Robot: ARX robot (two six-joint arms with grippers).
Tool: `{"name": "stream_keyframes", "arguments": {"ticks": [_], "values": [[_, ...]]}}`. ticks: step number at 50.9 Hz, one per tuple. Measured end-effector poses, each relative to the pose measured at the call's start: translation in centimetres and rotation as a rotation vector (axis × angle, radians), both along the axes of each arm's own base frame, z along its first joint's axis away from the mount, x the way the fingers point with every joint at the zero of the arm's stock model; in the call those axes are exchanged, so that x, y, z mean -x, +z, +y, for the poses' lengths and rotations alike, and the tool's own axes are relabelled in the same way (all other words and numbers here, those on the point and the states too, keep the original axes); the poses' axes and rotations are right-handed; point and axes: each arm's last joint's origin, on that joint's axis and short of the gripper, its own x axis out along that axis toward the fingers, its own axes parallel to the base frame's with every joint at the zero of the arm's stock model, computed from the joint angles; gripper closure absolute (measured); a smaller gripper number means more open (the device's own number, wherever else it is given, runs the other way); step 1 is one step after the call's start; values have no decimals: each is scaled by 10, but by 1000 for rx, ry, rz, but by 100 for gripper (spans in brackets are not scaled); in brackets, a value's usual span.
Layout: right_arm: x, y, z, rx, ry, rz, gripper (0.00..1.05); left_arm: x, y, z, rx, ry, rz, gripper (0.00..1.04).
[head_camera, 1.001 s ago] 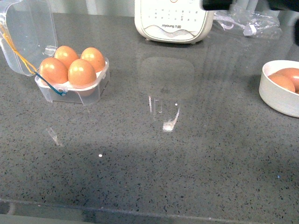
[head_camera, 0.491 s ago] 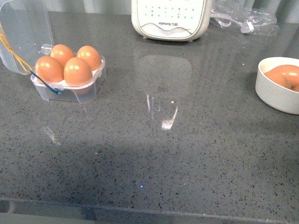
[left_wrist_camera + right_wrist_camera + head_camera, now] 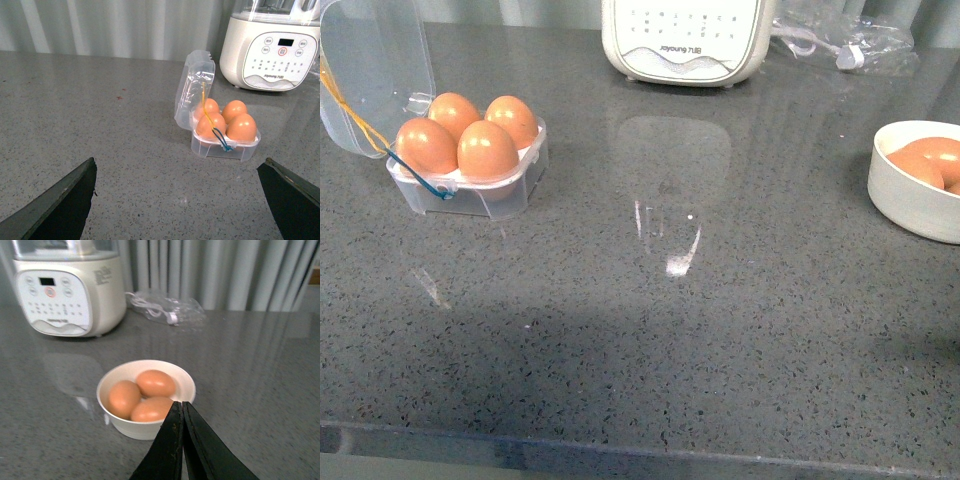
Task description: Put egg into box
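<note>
Since a second ago, when a dark part of an arm crossed the top right of the front view, the arms have left that view; the frame also sits slightly differently.

Left hand [image 3: 180, 162]: fingers spread wide apart, nothing between them, held back from the box and facing it.

Box [image 3: 505, 195]: far left on the desk [image 3: 670, 340], clear lid [image 3: 375, 70] hinged back and standing open. Each of the four cups holds an egg [image 3: 487, 150]. The count matches the earlier pictures, so no egg has gone in or come out in this interval. I cannot tell which of the four was placed last. The yellow loop [image 3: 345, 105] runs across the lid and the blue loop [image 3: 420, 180] hangs at the front corner.

Centre back: cream-white appliance [image 3: 685, 40], well apart from the box. Right of it lies a clear plastic bag [image 3: 840, 45].

Bowl [image 3: 905, 205]: far right on the desk, with three more brown eggs [image 3: 155, 382] inside, per the right wrist view.

Right hand [image 3: 179, 405]: fingers pressed together and carrying nothing, near the bowl's rim on the robot's side.

Judgement: with the box full and both hands empty and clear, the placing looks finished. No free cup remains for the bowl's eggs. The lid is not yet closed, but the task does not ask for that.
</note>
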Motion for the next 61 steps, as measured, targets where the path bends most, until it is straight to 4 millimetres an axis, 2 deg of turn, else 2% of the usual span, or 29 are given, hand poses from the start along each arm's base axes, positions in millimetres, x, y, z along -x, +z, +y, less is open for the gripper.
{"name": "stream_keyframes", "arguments": {"ticks": [5,27,61], "values": [[8,-6,-5,0,-28,24,102,0,0,0,0,0,0,7],[27,1,-5,0,-24,-2,102,0,0,0,0,0,0,7],[44,2,-5,-1,-24,-10,102,0,0,0,0,0,0,7]]}}
